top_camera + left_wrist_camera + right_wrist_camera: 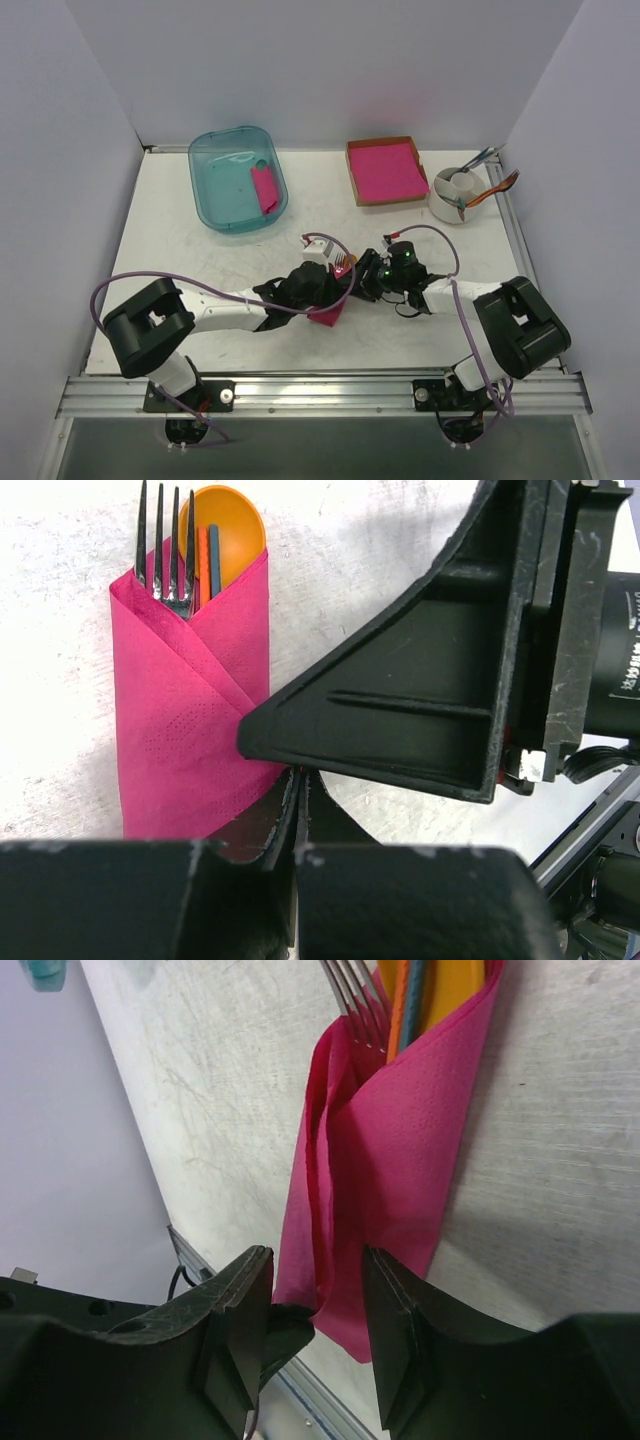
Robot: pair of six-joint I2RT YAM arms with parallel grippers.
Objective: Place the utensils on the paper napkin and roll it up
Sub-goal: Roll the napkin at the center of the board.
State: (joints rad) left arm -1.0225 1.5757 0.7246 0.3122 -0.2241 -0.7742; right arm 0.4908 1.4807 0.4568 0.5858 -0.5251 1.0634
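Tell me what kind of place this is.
Probably a robotics lab test cell: blank white walls box in the table, an aluminium rail edges it, and a teal bin sits staged.

The white surface point(200, 270) is carrying a teal bin point(225, 190) at far left, a cardboard tray point(352, 175) of pink sheets point(385, 170) at far centre-right, a white cup point(445, 205) of cutlery at far right, and the rolled paper napkin point(185, 730) is between the two grippers mid-front, fork point(165, 550) and spoon point(235, 530) sticking out.
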